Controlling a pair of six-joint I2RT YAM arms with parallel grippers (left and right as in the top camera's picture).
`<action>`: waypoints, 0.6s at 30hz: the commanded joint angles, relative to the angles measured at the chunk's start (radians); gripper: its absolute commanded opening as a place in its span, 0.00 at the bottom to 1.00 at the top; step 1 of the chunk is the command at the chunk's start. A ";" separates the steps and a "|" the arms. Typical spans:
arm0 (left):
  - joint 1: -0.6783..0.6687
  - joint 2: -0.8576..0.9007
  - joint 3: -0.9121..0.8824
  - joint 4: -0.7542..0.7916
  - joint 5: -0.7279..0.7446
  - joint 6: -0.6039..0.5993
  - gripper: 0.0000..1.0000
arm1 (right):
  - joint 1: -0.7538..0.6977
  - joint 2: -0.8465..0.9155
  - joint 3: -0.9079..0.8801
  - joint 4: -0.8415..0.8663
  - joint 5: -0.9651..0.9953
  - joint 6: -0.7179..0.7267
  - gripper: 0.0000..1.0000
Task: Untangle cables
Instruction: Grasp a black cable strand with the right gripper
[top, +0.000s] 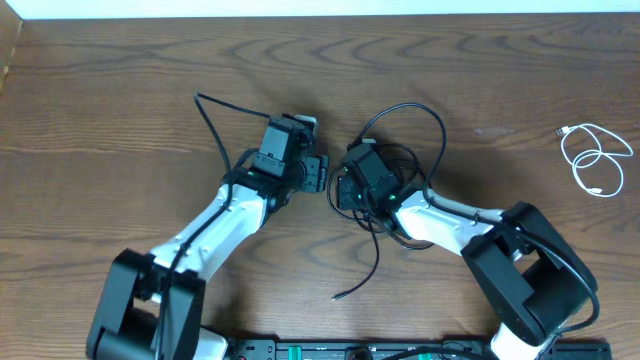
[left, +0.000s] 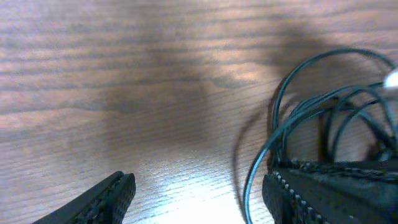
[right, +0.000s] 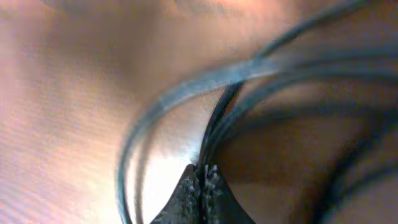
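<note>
**Two grippers meet at a black tangle in mid-table**

The wooden table (top: 120, 80) lies bare along its far edge, across its left side, and between the tangle and the right edge. The two arms crowd the middle, nearly touching.

The black cables (top: 405, 155) are knotted in thin overlapping loops at mid-table, around the right arm's tip. One loose tail (top: 355, 280) trails toward the near edge. The left arm's own black lead loops out and back along that arm. How many black cables make up the knot cannot be told. One white cable (top: 592, 158) lies coiled on its own near the right edge, well apart.

The left gripper (left: 199, 182) stands wide apart over bare wood, holding nothing, with the loops just beside one finger. The right gripper (right: 202, 171) is pressed fully together; a black strand runs right into its tips, though whether it is pinched cannot be told
</note>
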 joint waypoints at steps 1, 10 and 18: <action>-0.001 -0.019 -0.005 -0.006 -0.002 0.000 0.72 | -0.001 -0.050 -0.028 -0.054 -0.035 -0.005 0.01; -0.002 -0.019 -0.005 -0.006 -0.014 0.000 0.75 | -0.001 -0.159 -0.029 -0.091 -0.031 -0.076 0.21; -0.002 -0.019 -0.005 -0.010 -0.014 0.000 0.76 | 0.000 -0.130 -0.029 -0.105 -0.023 -0.075 0.24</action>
